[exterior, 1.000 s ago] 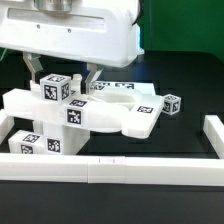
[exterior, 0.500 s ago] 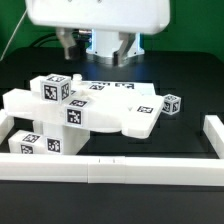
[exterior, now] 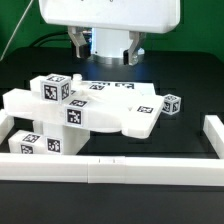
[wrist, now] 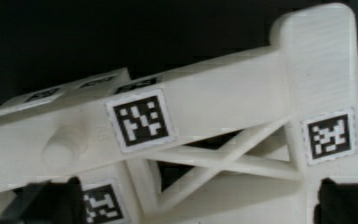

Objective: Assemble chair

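Note:
The chair [exterior: 85, 105] is a cluster of joined white blocky parts with black-and-white tags, lying at the exterior view's left and centre. A small tagged cube [exterior: 173, 103] sits at its right end. My gripper [exterior: 105, 48] hangs well above the chair, under the large white housing. It is open and apart from the parts, with nothing between the dark fingers [exterior: 76, 42]. In the wrist view the chair [wrist: 211, 110] fills the picture from above, showing a cross brace [wrist: 229, 160] and tags. The open gripper [wrist: 197, 205] spans it, with one dark fingertip [wrist: 345, 200] at each side.
White border rails run along the front [exterior: 110, 166] and the exterior view's right [exterior: 213, 135] of the black table. A flat white board with tags, probably the marker board [exterior: 120, 87], lies behind the chair. The robot housing [exterior: 110, 12] covers the top.
The gripper has risen away from the chair and shifted toward the exterior view's right. It has stayed open, and the chair parts have not moved.

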`<state>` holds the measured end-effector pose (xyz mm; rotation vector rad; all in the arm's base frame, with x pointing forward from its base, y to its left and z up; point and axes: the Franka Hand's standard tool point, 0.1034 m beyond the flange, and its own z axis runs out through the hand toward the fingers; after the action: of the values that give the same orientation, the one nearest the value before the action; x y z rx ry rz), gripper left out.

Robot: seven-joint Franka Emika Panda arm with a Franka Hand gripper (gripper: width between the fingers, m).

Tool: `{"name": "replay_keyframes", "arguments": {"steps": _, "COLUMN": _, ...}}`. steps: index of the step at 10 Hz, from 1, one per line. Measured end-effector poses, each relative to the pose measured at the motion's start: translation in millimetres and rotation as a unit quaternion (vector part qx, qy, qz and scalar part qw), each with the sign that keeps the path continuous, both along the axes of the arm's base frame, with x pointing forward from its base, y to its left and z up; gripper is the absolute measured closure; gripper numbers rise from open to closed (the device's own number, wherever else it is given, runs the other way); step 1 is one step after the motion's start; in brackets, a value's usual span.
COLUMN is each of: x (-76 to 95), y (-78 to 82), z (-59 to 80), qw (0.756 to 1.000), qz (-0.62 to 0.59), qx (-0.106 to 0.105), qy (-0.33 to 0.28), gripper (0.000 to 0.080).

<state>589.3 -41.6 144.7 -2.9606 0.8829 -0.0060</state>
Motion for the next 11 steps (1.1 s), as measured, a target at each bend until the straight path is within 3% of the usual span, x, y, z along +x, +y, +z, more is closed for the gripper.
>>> {"name": "replay_keyframes", "arguments": {"steps": 1, "x": -0.8, "y": 2.2, "z": 0.7, "qw": 1.0, "qz": -0.006, "qx": 0.001, "qy": 0.002, "gripper": 0.0151}}
{"name": "replay_keyframes", "arguments": {"steps": 3, "x": -14.2, "y": 23.9, "z": 6.7, "qw": 0.999, "qz": -0.033, "qx": 0.02, "qy": 0.014, "gripper": 0.0151}}
{"name": "replay_keyframes", "arguments": {"steps": 5, "x": -39.5, "y": 49.6, "z": -8.3, "qw": 0.999, "qz": -0.039, "qx": 0.019, "qy": 0.017, "gripper": 0.0151}}
{"name": "replay_keyframes", "arguments": {"steps": 7, "x": -53.2, "y": 71.3, "z": -24.9, "qw": 0.999, "qz": -0.043, "qx": 0.017, "qy": 0.018, "gripper": 0.0151}}
{"name": "replay_keyframes", "arguments": {"steps": 11, "x": -52.3, "y": 69.2, "z": -25.3, "qw": 0.999, "qz": -0.043, "qx": 0.016, "qy": 0.018, "gripper": 0.0151}}
